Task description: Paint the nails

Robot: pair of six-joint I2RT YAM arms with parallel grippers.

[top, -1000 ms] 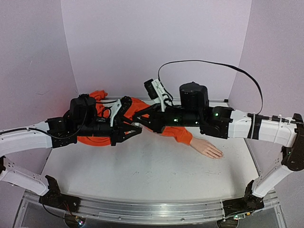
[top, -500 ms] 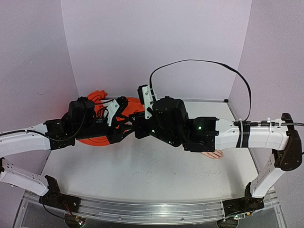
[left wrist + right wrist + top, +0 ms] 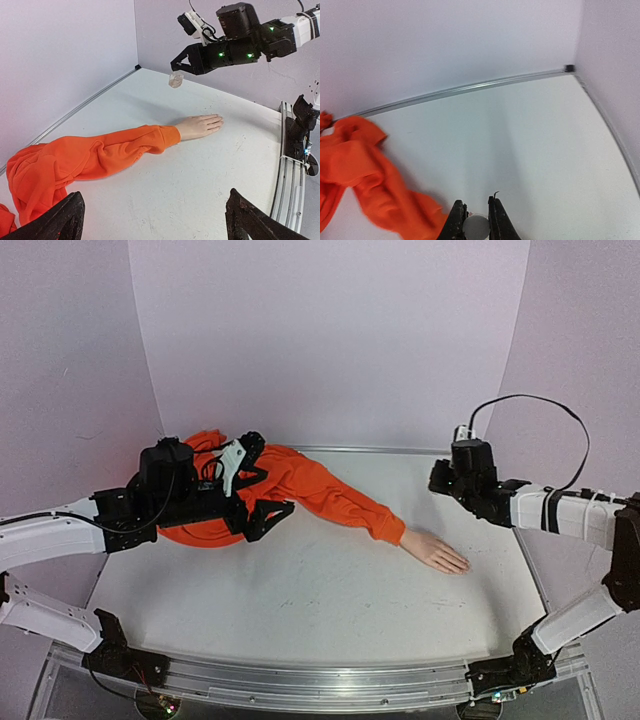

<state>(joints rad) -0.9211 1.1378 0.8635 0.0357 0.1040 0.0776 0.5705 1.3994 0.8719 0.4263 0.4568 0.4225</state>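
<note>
The pale mannequin hand (image 3: 435, 552) lies flat on the table, joined to an orange sleeve (image 3: 310, 488). Its nails (image 3: 219, 119) are at the fingertips and too small to make out. My left gripper (image 3: 268, 480) hovers over the sleeve's upper part, open wide, with nothing between its fingers (image 3: 60, 220). In the air beyond the hand, my right gripper (image 3: 176, 67) is shut on a small clear bottle (image 3: 175, 79). The right wrist view shows the bottle as a round pale thing (image 3: 475, 227) between the fingers (image 3: 456, 220).
The bunched orange garment (image 3: 200, 530) lies at the back left under my left arm. A metal rail (image 3: 470, 89) runs along the foot of the back wall. The table's right edge rail (image 3: 287, 150) is close to the hand's side.
My left gripper has opened wider. The right arm, which was stretched across to the left gripper, has pulled back to the right with the bottle, uncovering the hand.
</note>
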